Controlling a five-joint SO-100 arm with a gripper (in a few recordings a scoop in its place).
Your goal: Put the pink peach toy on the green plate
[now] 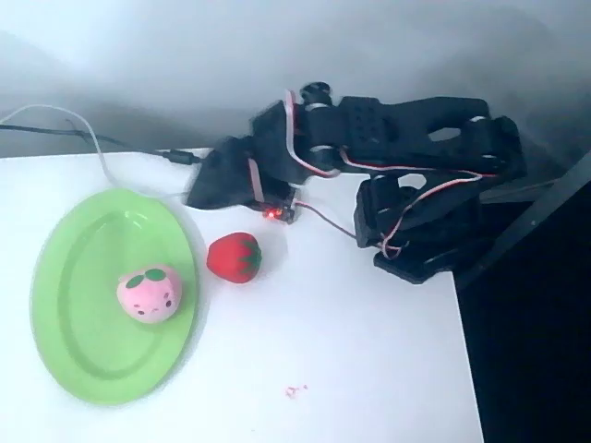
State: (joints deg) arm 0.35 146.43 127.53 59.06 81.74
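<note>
With the soft pink peach toy [149, 293] resting on the light-green oval plastic plate [69, 277] below-left of the blurred claw [211, 180], whose jaws are shut on nothing, only retreat appears outstanding.

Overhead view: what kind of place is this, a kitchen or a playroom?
Probably neither: it looks like a robot test table. A black robot arm with loose wires sits on a plain white table, and the peach is a toy.

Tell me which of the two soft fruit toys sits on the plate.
The pink peach toy, with green leaf patches on top, lies on the green plate near its right rim. The red strawberry toy rests on the white table beside the plate.
</note>
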